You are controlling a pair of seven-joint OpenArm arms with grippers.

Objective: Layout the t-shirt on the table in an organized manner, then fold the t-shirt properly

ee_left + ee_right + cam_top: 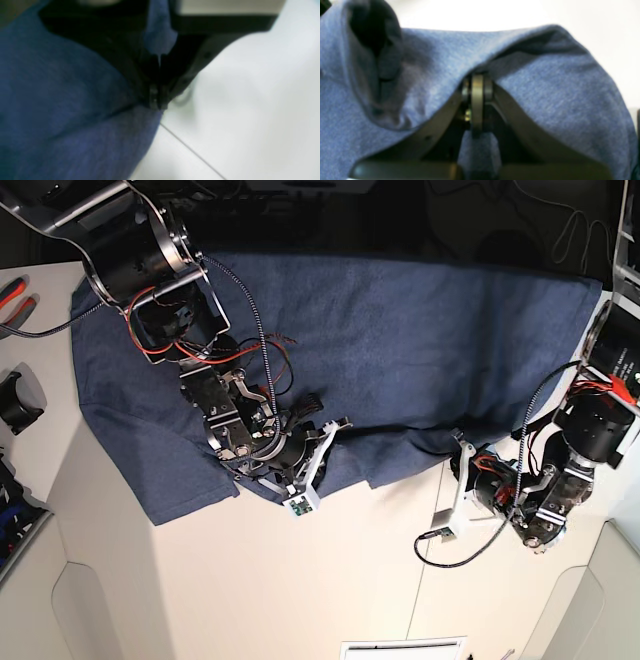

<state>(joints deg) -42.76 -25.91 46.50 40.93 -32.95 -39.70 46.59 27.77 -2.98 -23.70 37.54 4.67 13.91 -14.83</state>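
While both grippers pinch its hem, t-shirt (400, 340) covers table (250, 590).

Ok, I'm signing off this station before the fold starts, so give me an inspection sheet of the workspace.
Surface: white table with thin dark seams, bare in front.
Job's things: slate-blue cotton t-shirt spread wide, near edge wrinkled.
Clutter: red-handled tool and black round part at the base view's left edge.
Grippers: left gripper and right gripper both shut on the t-shirt's near edge.
Cables: red, black and braided wires along both arms, over the fabric.
Surroundings: raised white corner panels.
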